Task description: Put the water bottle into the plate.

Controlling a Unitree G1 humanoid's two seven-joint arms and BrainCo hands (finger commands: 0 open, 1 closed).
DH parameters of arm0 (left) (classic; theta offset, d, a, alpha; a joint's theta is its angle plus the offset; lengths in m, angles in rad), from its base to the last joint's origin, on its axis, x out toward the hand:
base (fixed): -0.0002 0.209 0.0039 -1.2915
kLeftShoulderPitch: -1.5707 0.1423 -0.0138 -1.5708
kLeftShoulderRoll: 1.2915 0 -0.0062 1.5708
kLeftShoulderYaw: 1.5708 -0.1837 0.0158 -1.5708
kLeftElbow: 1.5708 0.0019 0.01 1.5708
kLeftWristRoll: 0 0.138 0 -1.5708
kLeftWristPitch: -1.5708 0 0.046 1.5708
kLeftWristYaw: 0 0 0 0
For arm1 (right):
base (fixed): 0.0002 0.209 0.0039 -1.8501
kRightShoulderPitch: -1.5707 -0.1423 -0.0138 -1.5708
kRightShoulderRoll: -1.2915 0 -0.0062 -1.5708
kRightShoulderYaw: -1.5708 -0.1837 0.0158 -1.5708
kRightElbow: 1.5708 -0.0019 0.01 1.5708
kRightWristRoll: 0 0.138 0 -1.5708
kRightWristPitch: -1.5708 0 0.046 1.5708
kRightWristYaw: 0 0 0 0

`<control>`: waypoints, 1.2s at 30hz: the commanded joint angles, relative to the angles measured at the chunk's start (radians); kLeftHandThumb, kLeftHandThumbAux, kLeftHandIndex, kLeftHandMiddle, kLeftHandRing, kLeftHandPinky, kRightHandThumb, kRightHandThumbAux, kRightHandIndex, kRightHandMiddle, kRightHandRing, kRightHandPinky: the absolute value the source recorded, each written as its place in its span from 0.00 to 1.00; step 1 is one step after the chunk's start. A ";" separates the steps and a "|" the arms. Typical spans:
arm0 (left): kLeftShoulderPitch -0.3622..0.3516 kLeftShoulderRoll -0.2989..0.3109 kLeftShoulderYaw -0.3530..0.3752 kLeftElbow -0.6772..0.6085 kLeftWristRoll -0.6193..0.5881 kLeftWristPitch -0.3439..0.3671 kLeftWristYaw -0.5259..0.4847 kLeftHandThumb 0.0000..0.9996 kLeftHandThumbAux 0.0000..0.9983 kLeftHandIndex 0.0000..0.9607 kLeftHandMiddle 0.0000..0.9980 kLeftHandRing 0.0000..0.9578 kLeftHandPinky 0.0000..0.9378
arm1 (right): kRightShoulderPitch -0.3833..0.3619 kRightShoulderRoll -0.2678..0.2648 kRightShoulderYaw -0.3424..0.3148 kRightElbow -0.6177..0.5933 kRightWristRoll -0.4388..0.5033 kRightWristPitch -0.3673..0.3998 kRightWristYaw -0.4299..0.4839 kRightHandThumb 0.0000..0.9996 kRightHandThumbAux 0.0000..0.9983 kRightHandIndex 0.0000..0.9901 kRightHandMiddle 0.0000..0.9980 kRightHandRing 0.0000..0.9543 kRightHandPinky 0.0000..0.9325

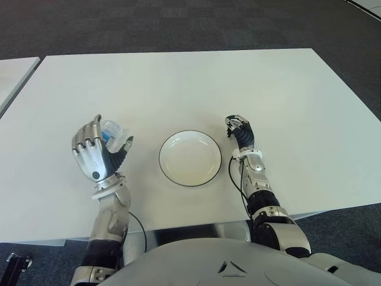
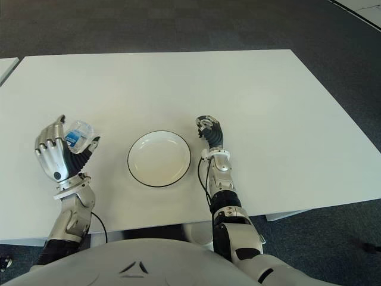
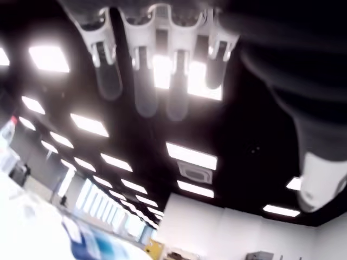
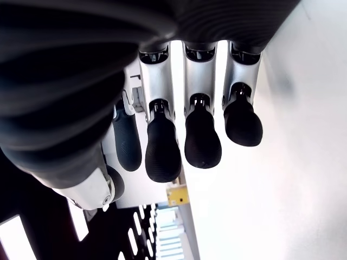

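Observation:
A small clear water bottle point(image 1: 114, 132) with a blue label is just beyond my left hand point(image 1: 102, 145), whose fingers and thumb are open. The hand is raised above the table, left of the plate, palm turned away from me. In the left wrist view the bottle's blue label point(image 3: 89, 245) shows blurred below the fingers point(image 3: 145, 81), against the room's ceiling. The white plate point(image 1: 190, 158) with a dark rim sits empty at the table's near middle. My right hand point(image 1: 238, 128) shows just right of the plate, fingers loosely bent, holding nothing.
The white table point(image 1: 178, 83) stretches far behind the plate. A second white table's corner point(image 1: 12, 71) shows at the left, and dark carpet point(image 1: 178, 24) lies beyond.

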 commanded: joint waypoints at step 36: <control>-0.227 0.154 -0.041 0.411 -0.081 0.344 -0.248 0.57 0.11 0.00 0.00 0.00 0.00 | 0.057 0.011 0.000 0.070 0.003 0.105 -0.027 0.70 0.73 0.44 0.75 0.77 0.80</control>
